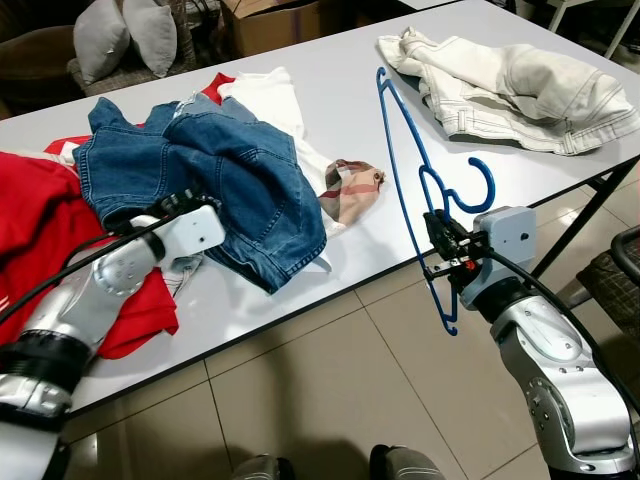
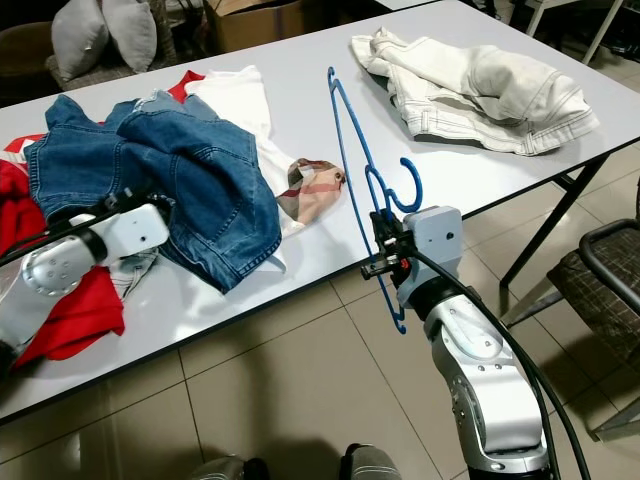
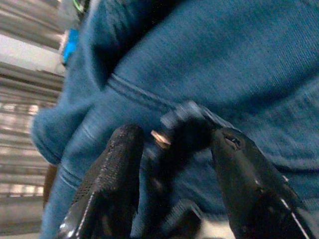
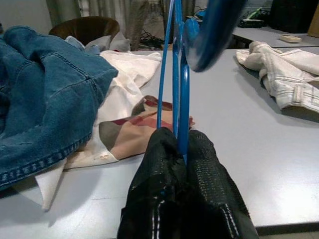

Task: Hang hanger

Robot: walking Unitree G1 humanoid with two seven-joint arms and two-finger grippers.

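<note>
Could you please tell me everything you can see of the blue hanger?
The blue hanger looks like thin glossy plastic: a slim triangular frame with a thicker curled hook at the neck. The right hand is shut on it near the neck, holding it edge-on and tilted over the white table's front edge, one end hanging below the table edge. It appears to touch no clothing.

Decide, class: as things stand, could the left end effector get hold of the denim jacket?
Probably yes. The left end effector already sits at the denim jacket on the table, fingers open against the cloth, with nothing between.
</note>
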